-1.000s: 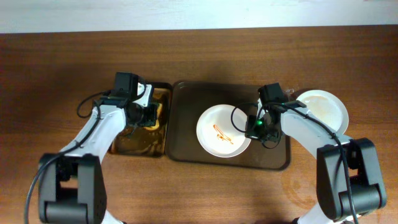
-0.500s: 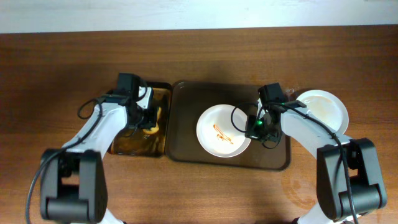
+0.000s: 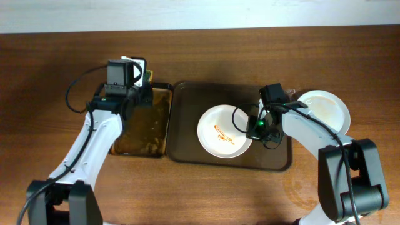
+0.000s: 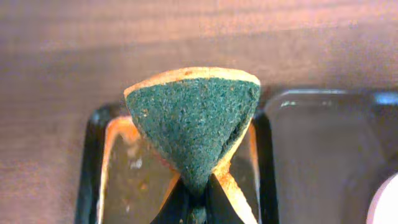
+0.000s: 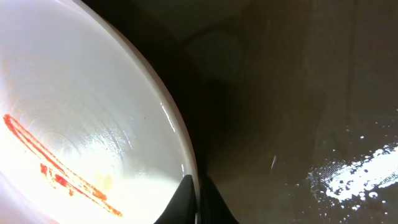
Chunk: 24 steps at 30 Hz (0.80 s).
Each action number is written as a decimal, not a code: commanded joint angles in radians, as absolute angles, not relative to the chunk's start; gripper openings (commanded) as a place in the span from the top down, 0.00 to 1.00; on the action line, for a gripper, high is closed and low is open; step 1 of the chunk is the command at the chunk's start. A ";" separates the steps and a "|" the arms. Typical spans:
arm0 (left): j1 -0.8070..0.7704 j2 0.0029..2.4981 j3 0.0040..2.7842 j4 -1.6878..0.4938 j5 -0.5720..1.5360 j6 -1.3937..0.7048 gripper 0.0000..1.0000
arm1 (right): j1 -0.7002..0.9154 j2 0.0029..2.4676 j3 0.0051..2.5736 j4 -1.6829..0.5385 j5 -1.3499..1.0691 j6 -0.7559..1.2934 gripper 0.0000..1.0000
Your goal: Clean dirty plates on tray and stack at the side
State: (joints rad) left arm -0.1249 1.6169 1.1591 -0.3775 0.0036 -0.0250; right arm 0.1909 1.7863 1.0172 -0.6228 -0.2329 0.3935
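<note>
**Left gripper [image 4: 198, 200] clamped on sponge [image 4: 193, 124]; right gripper [image 5: 198, 198] clamped on plate [image 5: 87, 106] rim.**
Small black tray [image 4: 92, 162] lies beneath the sponge; sauce streaks [image 5: 59, 169] mark the plate beside the right gripper.

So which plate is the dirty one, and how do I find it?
Find the big dark brown tray in the middle of the table. One white plate lies on it, its right rim at the right gripper. Unlike the plate beside the tray, out on bare wood, it has orange-red squiggles.
</note>
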 commanded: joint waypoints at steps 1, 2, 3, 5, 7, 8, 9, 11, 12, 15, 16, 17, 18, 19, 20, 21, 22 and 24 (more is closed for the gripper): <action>-0.161 1.523 1.176 -0.342 -0.133 -0.006 1.00 | 0.196 1.790 1.010 -0.623 -0.223 0.398 0.96; -0.166 1.512 1.176 -0.340 -0.153 -0.006 1.00 | 0.196 1.790 1.010 -0.623 -0.223 0.398 0.96; -0.170 1.496 1.176 -0.339 -0.170 -0.007 1.00 | 0.196 1.790 1.010 -0.623 -0.223 0.398 0.96; -0.183 1.456 1.176 -0.333 -0.184 -0.007 1.00 | 0.196 1.790 1.010 -0.623 -0.223 0.398 0.96; -0.194 1.435 1.176 -0.325 -0.185 -0.011 1.00 | 0.196 1.790 1.010 -0.623 -0.223 0.398 0.96; -0.201 1.424 1.176 -0.322 -0.185 -0.014 1.00 | 0.196 1.790 1.010 -0.623 -0.223 0.398 0.96; -0.205 1.419 1.176 -0.323 -0.185 -0.014 1.00 | 0.196 1.790 1.010 -0.620 -0.223 0.398 0.96; -0.205 1.419 1.176 -0.335 -0.184 -0.014 1.00 | 0.196 1.790 1.010 -0.619 -0.223 0.398 0.96; -0.205 1.419 1.176 -0.336 -0.184 -0.014 1.00 | 0.196 1.790 1.010 -0.619 -0.223 0.398 0.96; -0.205 1.426 1.175 -0.361 -0.183 -0.049 1.00 | 0.196 1.790 1.010 -0.616 -0.223 0.398 0.96; -0.205 1.437 1.175 -0.389 -0.181 -0.084 1.00 | 0.196 1.790 1.010 -0.615 -0.223 0.398 0.96; -0.205 1.457 1.175 -0.429 -0.177 -0.125 1.00 | 0.196 1.790 1.010 -0.615 -0.223 0.398 0.96; -0.205 1.491 1.175 -0.475 -0.143 -0.157 1.00 | 0.196 1.790 1.010 -0.615 -0.223 0.398 0.96; -0.205 1.536 1.175 -0.514 -0.065 -0.168 1.00 | 0.196 1.790 1.010 -0.615 -0.223 0.398 0.96; -0.205 1.571 1.175 -0.536 -0.014 -0.168 1.00 | 0.196 1.790 1.010 -0.616 -0.223 0.398 0.96; -0.205 1.629 1.175 -0.564 0.045 -0.168 1.00 | 0.196 1.790 1.010 -0.616 -0.224 0.398 0.96; -0.205 1.658 1.175 -0.577 0.065 -0.168 1.00 | 0.196 1.790 1.010 -0.616 -0.223 0.398 0.96; -0.205 1.703 1.175 -0.591 0.112 -0.167 1.00 | 0.196 1.790 1.010 -0.616 -0.223 0.398 0.96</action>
